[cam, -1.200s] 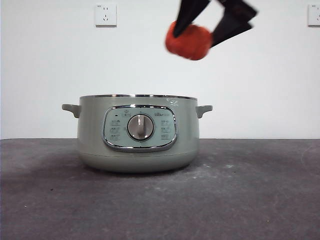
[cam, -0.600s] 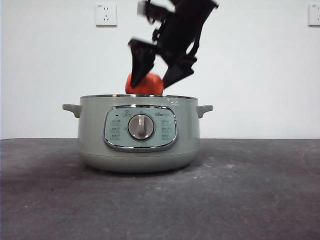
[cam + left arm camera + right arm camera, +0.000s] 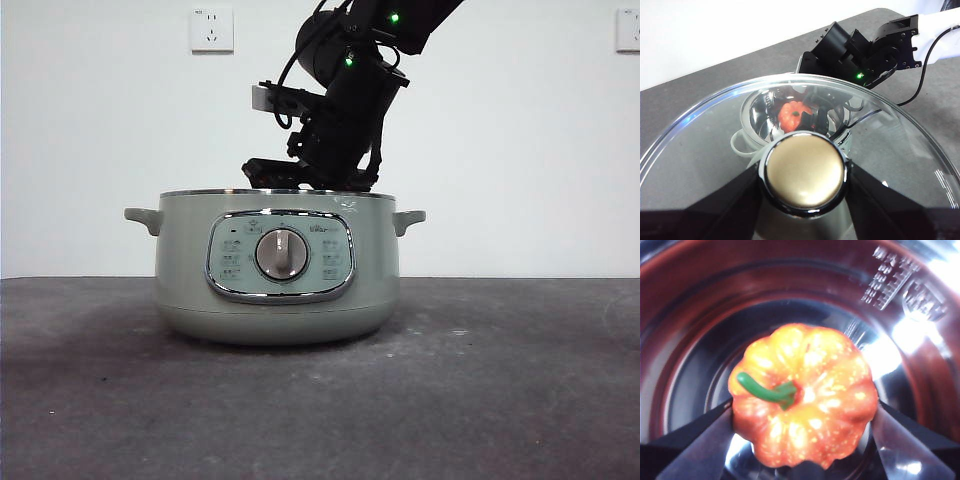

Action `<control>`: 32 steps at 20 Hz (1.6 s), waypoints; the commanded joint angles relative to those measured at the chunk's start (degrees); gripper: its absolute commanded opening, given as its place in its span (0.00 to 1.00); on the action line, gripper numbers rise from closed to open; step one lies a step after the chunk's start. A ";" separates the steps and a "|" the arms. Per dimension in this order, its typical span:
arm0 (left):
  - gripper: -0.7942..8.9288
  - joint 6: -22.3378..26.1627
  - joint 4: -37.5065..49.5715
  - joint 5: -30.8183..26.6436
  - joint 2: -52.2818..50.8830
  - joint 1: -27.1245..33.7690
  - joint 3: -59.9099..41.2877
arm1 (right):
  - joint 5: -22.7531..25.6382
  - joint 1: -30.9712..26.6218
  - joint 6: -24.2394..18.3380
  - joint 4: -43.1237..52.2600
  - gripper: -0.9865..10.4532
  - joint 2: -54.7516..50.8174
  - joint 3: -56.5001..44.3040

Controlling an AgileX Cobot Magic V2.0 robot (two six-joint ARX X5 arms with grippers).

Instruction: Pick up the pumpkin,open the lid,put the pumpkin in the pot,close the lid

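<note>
Inside the pot, your right gripper clamps the pumpkin; from the front its rim hides both. Your left gripper grips the lid by its knob, held apart from the pot.

Black arm, green lights, seemingly cabled

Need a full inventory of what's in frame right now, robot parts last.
pot: 1, pale sage green, on the dark table, lid off
pumpkin: 1, orange with a green stem, inside the pot, between the right gripper's jaws
lid: 1, clear glass with a chrome rim, held up off the pot by its knob
table: 1, dark grey, under the pot
wall sockets: 2, white, on the wall behind
right gripper: 1, black, reaching down into the pot, shut on the pumpkin
left gripper: 1, black, shut on the lid's knob, looking down on the pot
</note>
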 commanded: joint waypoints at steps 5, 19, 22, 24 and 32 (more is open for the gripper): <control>0.07 -0.11 1.73 0.15 -0.68 0.11 0.28 | 0.37 0.35 -1.44 -1.42 0.46 2.58 0.02; 0.07 0.96 7.48 0.52 3.17 0.11 0.28 | 5.70 0.52 3.63 -10.05 0.58 -16.37 2.99; 0.07 2.97 12.11 2.29 9.53 0.07 0.28 | 7.82 0.46 6.56 -18.49 0.58 -26.97 2.99; 0.07 3.08 16.55 4.63 14.05 0.00 0.28 | 7.85 0.17 7.85 -23.37 0.58 -33.59 2.99; 0.07 3.32 31.91 8.35 30.27 0.00 0.28 | 7.19 0.26 9.40 -38.10 0.58 -48.54 2.99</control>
